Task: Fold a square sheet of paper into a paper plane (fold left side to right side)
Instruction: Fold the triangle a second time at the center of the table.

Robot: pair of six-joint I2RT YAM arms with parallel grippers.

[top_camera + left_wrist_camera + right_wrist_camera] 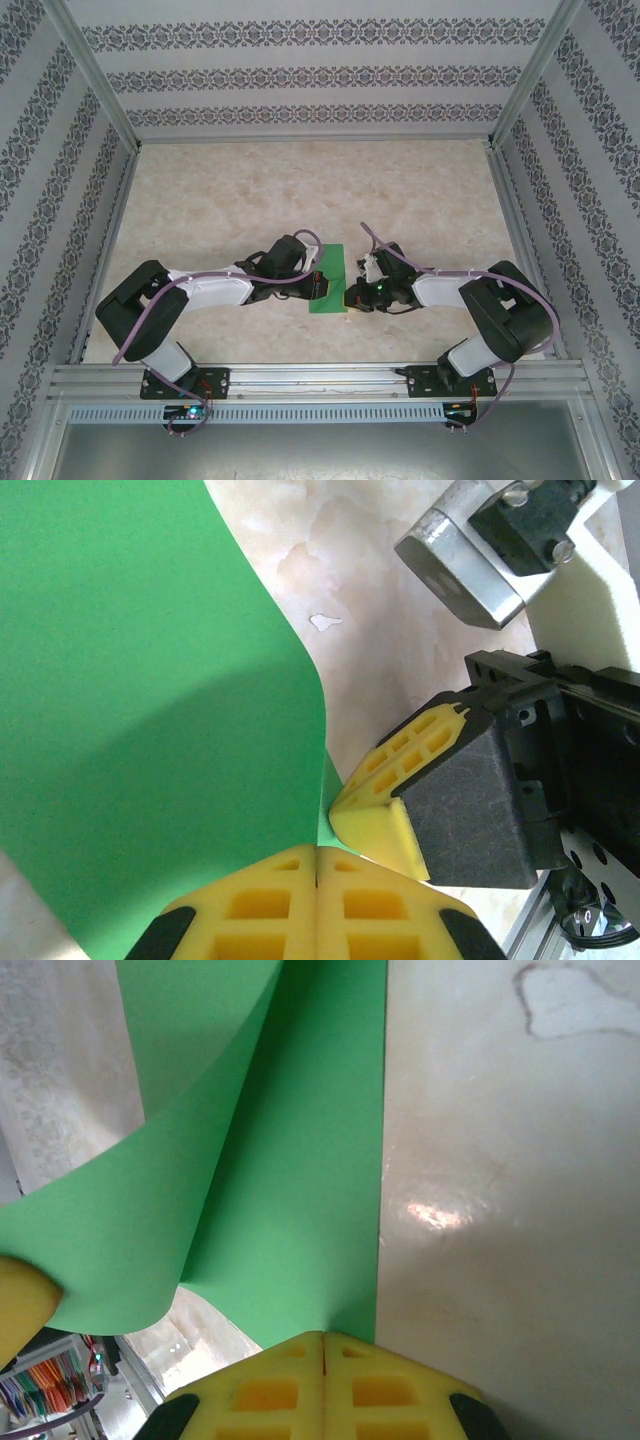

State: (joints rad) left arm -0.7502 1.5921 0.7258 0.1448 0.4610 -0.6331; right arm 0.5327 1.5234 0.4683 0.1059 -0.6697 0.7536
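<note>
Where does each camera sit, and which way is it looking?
Top camera: high above and behind the robot, looking down at the table; the left arm and right arm show, with the left pincer and right pincer meeting at the green paper.
Left wrist camera: on the left arm, looking along its shut yellow fingers at the lifted, curling paper.
Right wrist camera: on the right arm, looking past its shut fingers across the paper and table.
Shared: all three see the green paper; each wrist view catches the other pincer.

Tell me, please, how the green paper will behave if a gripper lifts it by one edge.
Probably floppy: the paper curls over in a soft bend. It looks very thin and light, so a push may slide or buckle it on the smooth table. It likely creases easily.
</note>
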